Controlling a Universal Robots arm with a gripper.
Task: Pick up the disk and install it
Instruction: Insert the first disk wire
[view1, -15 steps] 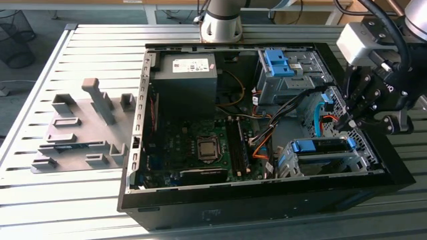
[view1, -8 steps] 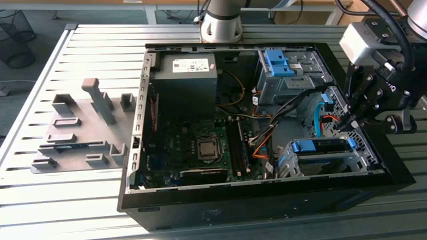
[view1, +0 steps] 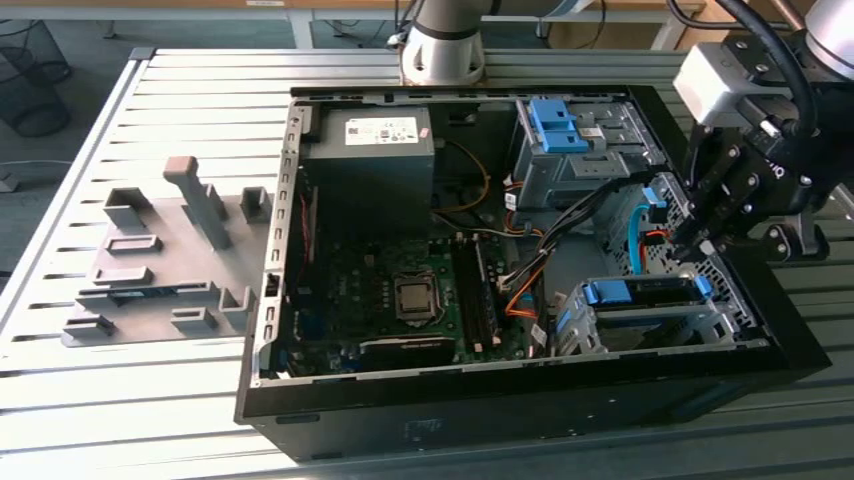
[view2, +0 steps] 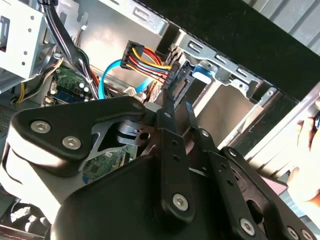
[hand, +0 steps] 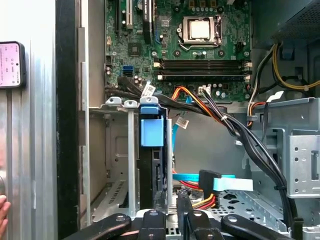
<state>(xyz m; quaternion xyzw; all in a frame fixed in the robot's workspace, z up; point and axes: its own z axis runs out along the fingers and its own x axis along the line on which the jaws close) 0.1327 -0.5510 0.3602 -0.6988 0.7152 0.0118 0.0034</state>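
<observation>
The disk (view1: 641, 292), edged by its blue caddy, lies in the grey drive bay (view1: 627, 325) at the near corner of the open computer case, on the exterior view's right. In the first wrist view the disk (hand: 152, 132) stands edge-on in a bay slot, blue tab outward. My gripper (view1: 691, 240) hangs just above and beyond that bay. Its black fingers (view2: 167, 115) are drawn close together. Their tips meet a black power plug (view2: 172, 77) with red, yellow and orange wires; whether they clamp it I cannot tell. The gripper (hand: 175, 210) sits beside those wires (hand: 202, 201).
A second bay with a fixed blue bracket (view1: 554, 125) stands farther back. Black cable bundles (hand: 240, 135) and a blue data cable (hand: 220, 181) cross beside the disk. The motherboard (view1: 400, 290) and power supply (view1: 367, 150) fill the case. A grey fixture (view1: 160, 260) lies on the table. A hand (view2: 305, 160) is close by.
</observation>
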